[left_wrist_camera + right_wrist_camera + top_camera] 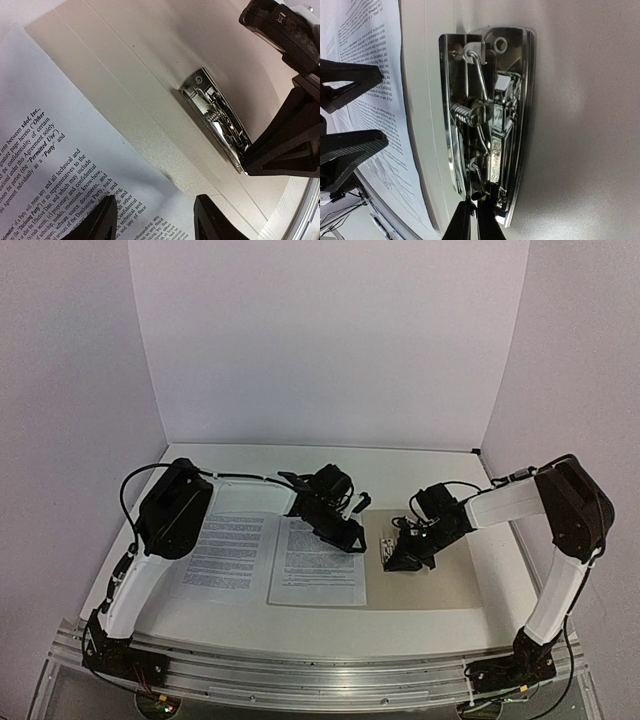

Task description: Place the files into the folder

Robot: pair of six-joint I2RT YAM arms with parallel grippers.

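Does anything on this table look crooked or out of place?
Nothing looks damaged or spilled. One white printed paper sheet overlaps the left edge of the open tan card folder rather than lying squarely inside it. The other white printed sheet lies further left, off the folder.

We found the two white files, printed in small black text, lying flat side by side: the left sheet [225, 552] and the right sheet [318, 565], whose right edge overlapped the tan folder [450, 585]. The folder lay open and flat to their right, its shiny metal fastener [487, 125] bare near its left side.
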